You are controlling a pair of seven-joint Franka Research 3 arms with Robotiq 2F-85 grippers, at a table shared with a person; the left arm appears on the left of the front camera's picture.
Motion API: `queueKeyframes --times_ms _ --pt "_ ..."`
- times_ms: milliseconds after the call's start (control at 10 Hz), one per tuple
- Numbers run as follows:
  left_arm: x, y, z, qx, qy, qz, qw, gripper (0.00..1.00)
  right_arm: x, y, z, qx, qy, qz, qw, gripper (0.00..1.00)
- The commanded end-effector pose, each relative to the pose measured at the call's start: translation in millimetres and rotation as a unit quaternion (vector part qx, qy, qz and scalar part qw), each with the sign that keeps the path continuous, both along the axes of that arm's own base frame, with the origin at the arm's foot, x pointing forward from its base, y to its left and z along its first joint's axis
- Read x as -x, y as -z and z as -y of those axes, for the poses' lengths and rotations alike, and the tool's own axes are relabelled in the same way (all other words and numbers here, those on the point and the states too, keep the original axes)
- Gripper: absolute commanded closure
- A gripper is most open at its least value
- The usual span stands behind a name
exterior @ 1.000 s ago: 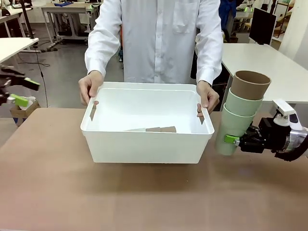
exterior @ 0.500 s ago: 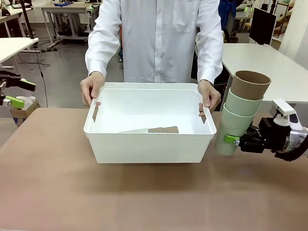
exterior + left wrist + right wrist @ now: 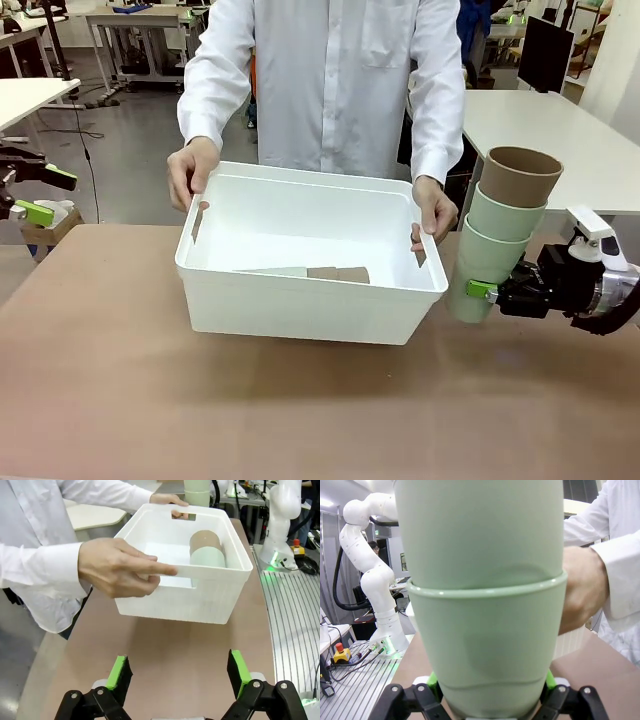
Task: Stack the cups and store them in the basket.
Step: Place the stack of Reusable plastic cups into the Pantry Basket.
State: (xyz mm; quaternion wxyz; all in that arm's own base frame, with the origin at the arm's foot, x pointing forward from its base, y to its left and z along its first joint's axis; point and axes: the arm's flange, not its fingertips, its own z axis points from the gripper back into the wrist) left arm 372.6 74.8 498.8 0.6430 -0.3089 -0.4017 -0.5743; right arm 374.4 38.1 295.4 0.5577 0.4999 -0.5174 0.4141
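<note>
So the right gripper [image 3: 484, 291] is clamped onto the bottom cup of a stack of three cups [image 3: 503, 232], two mint green ones with a brown one on top. The stack is held upright in the air over the right side of the table [image 3: 300, 410], just beside the right end of the basket [image 3: 310, 300] but not touching it. In the right wrist view the green cup [image 3: 485, 645] sits squeezed between the green pads [image 3: 548, 677], with the second green cup nested into it above.

The white basket is in the middle of the table, and a person in a white shirt on the far side holds it by both short ends. Their hand at the left [image 3: 190, 172] grips the rim by the handle slot, and their other hand [image 3: 435, 208] is on the right end. The basket looks tipped, left end higher than the right, though I can't really tell if the low corner is touching the table.

Inside the basket there's another stack of cups [image 3: 206, 550] lying on its side, with a green one and brown showing behind it.

The left gripper [image 3: 35, 195] is way off at the far left edge, well apart from the basket, fingers spread wide with nothing between them. The left wrist view shows both green pads [image 3: 120, 672] apart over bare table.
</note>
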Motion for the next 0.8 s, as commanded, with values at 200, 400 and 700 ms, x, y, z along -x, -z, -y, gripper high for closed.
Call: queueKeyframes --times_ms 200,400,700 --pt "-0.8 -3.5 -1.4 -0.004 -0.002 -0.006 1.0 0.0 -0.9 -5.5 -0.4 -0.001 0.002 0.007 1.0 0.15" --pt "-0.8 -3.5 -1.4 -0.004 -0.002 -0.006 1.0 0.0 -0.9 -5.5 -0.4 -0.001 0.002 0.007 1.0 0.15" --pt "-0.8 -3.5 -1.4 -0.004 -0.002 -0.006 1.0 0.0 -0.9 -5.5 -0.4 -0.001 0.002 0.007 1.0 0.15"
